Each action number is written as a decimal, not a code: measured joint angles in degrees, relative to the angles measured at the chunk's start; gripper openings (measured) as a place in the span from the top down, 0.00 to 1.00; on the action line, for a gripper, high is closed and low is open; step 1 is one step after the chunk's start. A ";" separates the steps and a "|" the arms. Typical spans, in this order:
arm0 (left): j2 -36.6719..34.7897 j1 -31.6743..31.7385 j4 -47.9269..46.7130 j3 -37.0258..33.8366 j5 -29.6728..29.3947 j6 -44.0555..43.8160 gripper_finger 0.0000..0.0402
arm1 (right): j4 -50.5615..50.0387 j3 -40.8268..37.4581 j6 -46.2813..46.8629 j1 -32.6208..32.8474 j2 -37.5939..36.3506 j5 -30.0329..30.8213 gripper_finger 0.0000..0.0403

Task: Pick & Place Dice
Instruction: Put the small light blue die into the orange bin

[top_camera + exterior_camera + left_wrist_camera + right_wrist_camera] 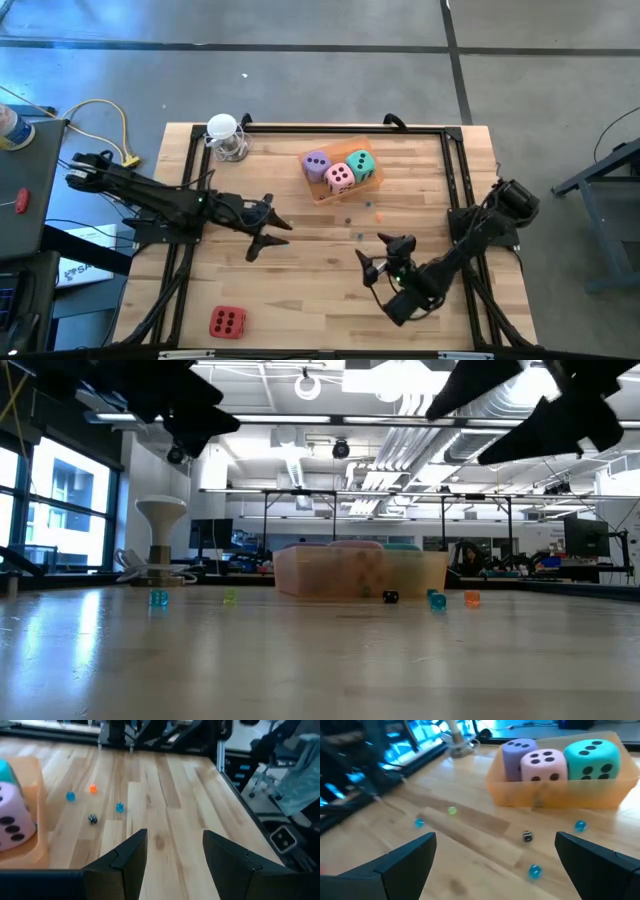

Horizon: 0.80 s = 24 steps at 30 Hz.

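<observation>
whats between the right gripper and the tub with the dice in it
Only small loose dice on bare wood. The right wrist view shows them scattered between the open right gripper and the tub holding the purple, pink and teal dice.

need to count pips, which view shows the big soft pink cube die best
The right wrist view: the big soft pink cube die faces the camera in the orange tray, four dark pips clear on its top face. The high view shows it smaller; the left wrist view cuts it at the edge; the low view blurs it behind the tray wall.
</observation>
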 joint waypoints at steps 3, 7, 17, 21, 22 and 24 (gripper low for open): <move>2.86 0.00 4.41 0.00 0.01 -1.36 0.54 | 0.09 -0.53 -3.43 -2.51 -0.02 -5.05 0.01; 7.15 0.00 9.36 0.01 0.02 -4.56 0.54 | 0.08 -1.85 -3.00 -5.51 -0.02 -12.23 0.01; 15.19 0.04 14.96 0.02 5.10 -10.07 0.54 | -9.62 -7.07 9.38 -8.65 -0.35 -18.71 0.01; 15.88 0.00 15.49 0.02 7.14 -10.23 0.54 | -8.06 -9.84 9.43 -9.76 -0.35 -21.50 0.01; 15.86 0.01 15.68 0.02 7.42 -10.23 0.54 | -7.90 -10.24 9.40 -10.08 -0.35 -22.33 0.01; 15.86 0.02 15.82 0.02 7.96 -10.23 0.54 | -7.52 -10.67 9.40 -10.76 -0.33 -22.97 0.01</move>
